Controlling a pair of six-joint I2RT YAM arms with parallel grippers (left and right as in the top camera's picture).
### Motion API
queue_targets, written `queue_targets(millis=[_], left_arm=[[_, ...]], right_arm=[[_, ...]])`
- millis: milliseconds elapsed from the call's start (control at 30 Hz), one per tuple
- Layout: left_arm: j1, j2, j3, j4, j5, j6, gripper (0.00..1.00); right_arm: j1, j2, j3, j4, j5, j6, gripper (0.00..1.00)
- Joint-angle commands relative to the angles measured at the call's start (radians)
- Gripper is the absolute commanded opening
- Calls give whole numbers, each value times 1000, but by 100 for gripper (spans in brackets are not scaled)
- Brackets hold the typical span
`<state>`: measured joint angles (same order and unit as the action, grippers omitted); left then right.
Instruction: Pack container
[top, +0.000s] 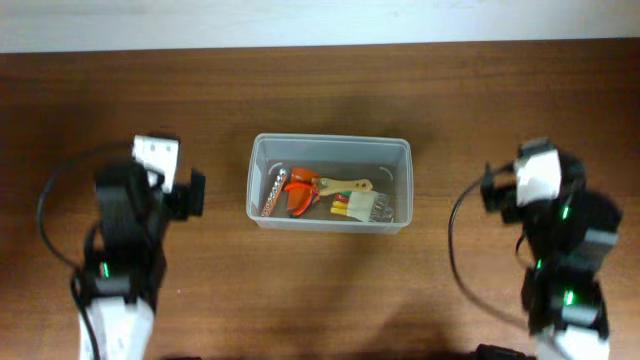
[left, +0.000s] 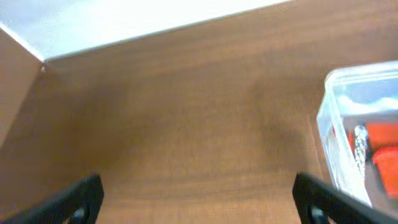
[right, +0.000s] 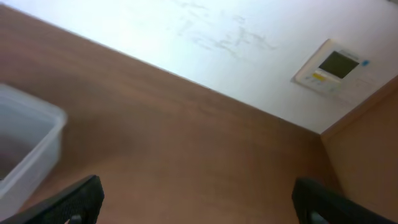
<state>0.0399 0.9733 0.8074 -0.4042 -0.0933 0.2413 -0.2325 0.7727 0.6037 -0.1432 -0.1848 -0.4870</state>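
The container (top: 329, 141), a clear plastic tub, stands in the middle of the brown table. Inside lie an orange tool (top: 300, 190), a silvery ridged bit (top: 273, 194) and a wooden-handled brush (top: 362, 196). My left gripper (top: 158, 155) is left of the tub and apart from it. In the left wrist view its fingers spread wide at the bottom corners, the left gripper (left: 199, 202) open over bare wood, with the container (left: 334, 112) at the right edge. My right gripper (top: 537, 170) is right of the tub. The right gripper (right: 198, 202) is open, and the container (right: 37, 146) shows at the left.
The table's far edge meets a white wall (top: 320, 20). A wall panel with a small screen (right: 333, 65) shows in the right wrist view. Black cables (top: 455, 240) loop beside both arms.
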Motion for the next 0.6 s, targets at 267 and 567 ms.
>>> queue_targets(millis=[267,567], left_arm=[[2,-583,-369,164,-99,-61,99],[2,-586,-369,94,-98,-61,99]], right_arm=[[11,-301,-104,-238,-6,164,99],[11,-301,-104,-379,-5,164,99]])
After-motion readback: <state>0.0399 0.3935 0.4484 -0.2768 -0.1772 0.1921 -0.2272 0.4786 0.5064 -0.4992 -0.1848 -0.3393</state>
